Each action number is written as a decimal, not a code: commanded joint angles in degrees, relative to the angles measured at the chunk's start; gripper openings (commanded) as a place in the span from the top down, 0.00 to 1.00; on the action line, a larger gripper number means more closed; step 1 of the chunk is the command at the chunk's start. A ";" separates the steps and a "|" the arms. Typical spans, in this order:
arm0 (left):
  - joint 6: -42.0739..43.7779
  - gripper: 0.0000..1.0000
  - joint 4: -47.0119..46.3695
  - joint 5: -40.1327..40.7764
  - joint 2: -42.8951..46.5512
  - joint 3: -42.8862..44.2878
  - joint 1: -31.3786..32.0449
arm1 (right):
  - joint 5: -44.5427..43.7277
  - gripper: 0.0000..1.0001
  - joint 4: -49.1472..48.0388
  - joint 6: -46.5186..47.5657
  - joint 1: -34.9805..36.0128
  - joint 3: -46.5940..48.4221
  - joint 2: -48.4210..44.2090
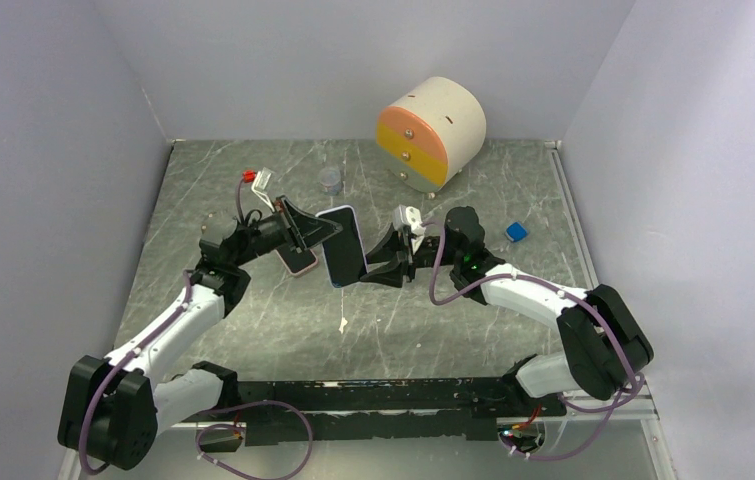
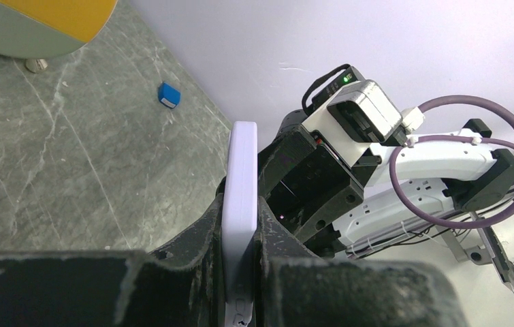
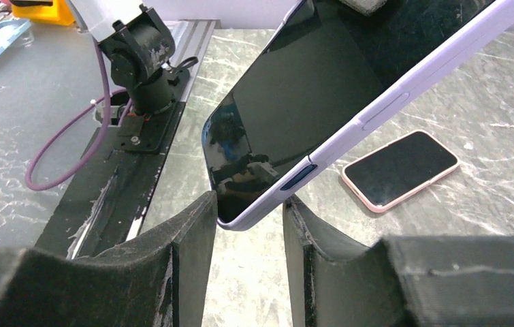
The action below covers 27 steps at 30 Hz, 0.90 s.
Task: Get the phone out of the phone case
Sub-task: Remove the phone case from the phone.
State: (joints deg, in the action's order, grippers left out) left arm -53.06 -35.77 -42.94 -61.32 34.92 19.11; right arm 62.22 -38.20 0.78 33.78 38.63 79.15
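– Table [image 1: 253, 330] layout, from the overhead view?
– Grey marbled slab filling the middle of the frame, walled on three sides. A round drawer chest [image 1: 431, 130] in cream, orange and yellow stands at the upper centre.

– Arm poses?
– The left arm [image 1: 183, 310] rises from the lower left and reaches up and right. The right arm [image 1: 543, 295] comes from the lower right and reaches left. They meet at mid-frame, wrists facing each other.

– And the grippers?
– The left gripper [image 1: 318, 232] is clamped on the phone [image 1: 341, 245]. In its wrist view both fingers [image 2: 199, 245] press the two flat sides, and the lavender case [image 2: 242, 177] stands edge-on between them.

– The right one?
– The right gripper [image 3: 248, 218] straddles the phone's lower corner, one finger by the dark screen [image 3: 288, 102] and the other against the case's buttoned side [image 3: 383, 109]. Both fingertips [image 3: 196, 225] sit close against it, but I cannot tell whether they are pressing.

– So where is the phone?
– Held off the table by the left gripper, roughly upright, and sitting inside its case.

– Anything smaller?
– A second phone with a pink rim [image 3: 400, 169] lies flat, screen up, under the left gripper. A small blue block [image 1: 517, 231] lies well to the right.
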 commanded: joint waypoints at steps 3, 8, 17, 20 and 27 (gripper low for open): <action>-1.06 0.98 -7.66 1.02 3.33 0.38 0.31 | 1.51 0.56 -0.97 -0.69 -0.55 1.49 -0.29; 0.32 0.98 -7.61 1.44 3.94 -0.55 0.31 | 0.54 0.53 -1.72 -3.41 -0.93 1.51 -0.47; 0.33 0.98 -8.64 1.53 3.89 -0.91 0.31 | 2.10 0.53 -1.88 -4.10 -1.00 1.93 -0.01; 1.26 0.98 -7.44 2.01 4.25 -0.73 0.31 | 2.65 0.53 -1.08 -3.75 -1.00 2.10 -0.14; 1.44 0.98 -7.55 2.46 4.19 -0.96 0.29 | 3.65 0.54 -0.75 -3.97 -1.05 2.48 0.58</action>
State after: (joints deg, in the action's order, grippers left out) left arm -51.72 -38.37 -41.87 -58.72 33.04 19.22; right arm 63.61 -37.85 -2.83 33.01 38.63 79.20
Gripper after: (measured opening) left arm 0.164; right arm 0.470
